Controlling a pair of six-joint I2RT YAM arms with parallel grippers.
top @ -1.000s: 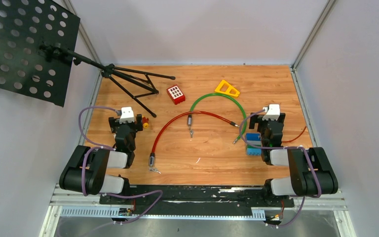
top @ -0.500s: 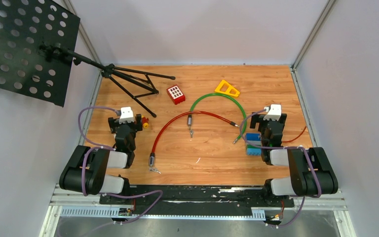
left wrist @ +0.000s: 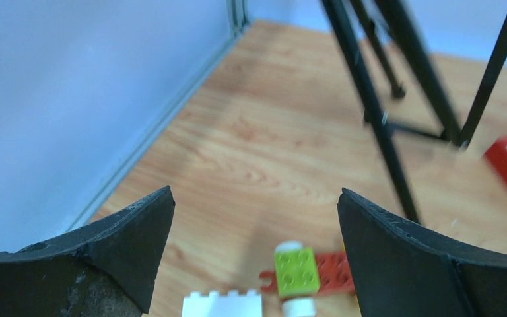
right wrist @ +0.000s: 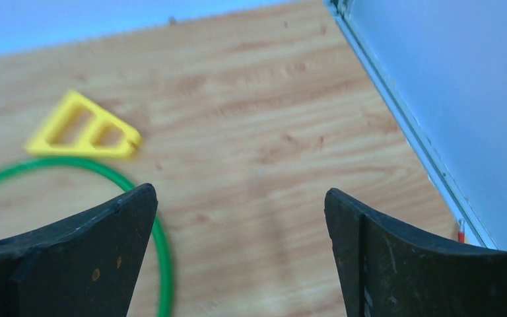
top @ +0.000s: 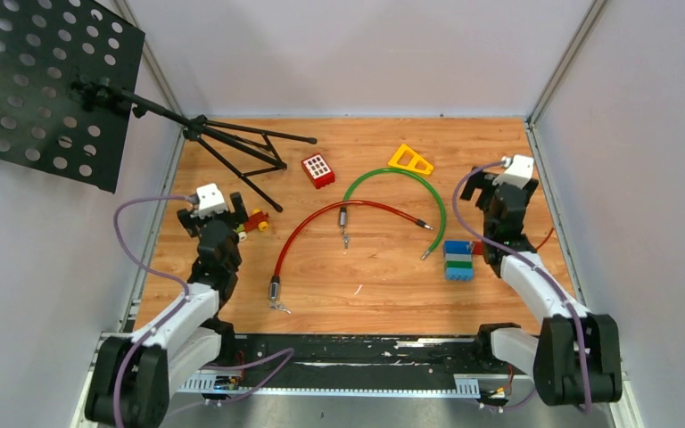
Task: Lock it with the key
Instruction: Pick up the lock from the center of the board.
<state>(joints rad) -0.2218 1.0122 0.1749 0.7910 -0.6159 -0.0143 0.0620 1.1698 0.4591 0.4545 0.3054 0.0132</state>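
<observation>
A red cable lock lies in an arc on the wooden table, its dark lock body at the near left with a small metal key beside it. A green cable lock arcs behind it; a dark barrel with a small key lies under the arcs. My left gripper hovers open at the left, over toy bricks. My right gripper hovers open at the right over bare wood, the green cable by its left finger. Neither holds anything.
A black music stand leans at the far left, its tripod legs on the table. A red keypad block, a yellow triangle, a blue-green brick stack and loose toy bricks lie about.
Both arms have unfolded from their tucked pose. The left gripper has risen mostly straight up; the right gripper has risen mostly straight up too. Both stay open.
</observation>
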